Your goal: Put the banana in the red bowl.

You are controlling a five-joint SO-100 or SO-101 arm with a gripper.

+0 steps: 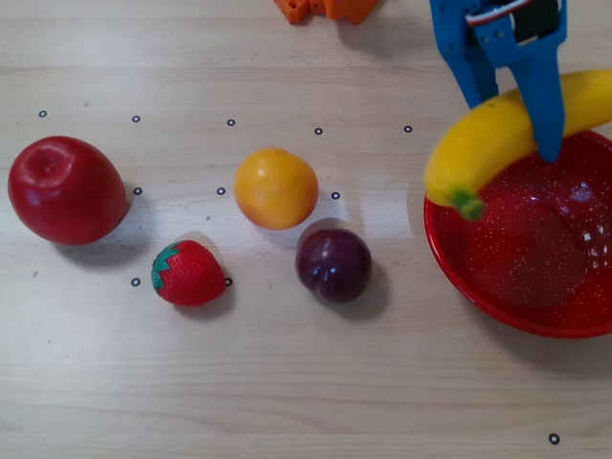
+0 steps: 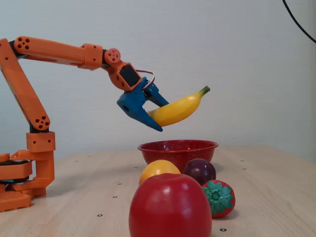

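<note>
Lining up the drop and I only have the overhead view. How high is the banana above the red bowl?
Observer: In the fixed view the banana hangs clear above the red bowl, not touching its rim.
Operator: Level or tilted?
Observer: Tilted, green stem end up and away from the arm.
Operator: Where does the gripper hold it?
Observer: The gripper is shut on the banana's middle, fingers angled down toward the bowl.
</note>
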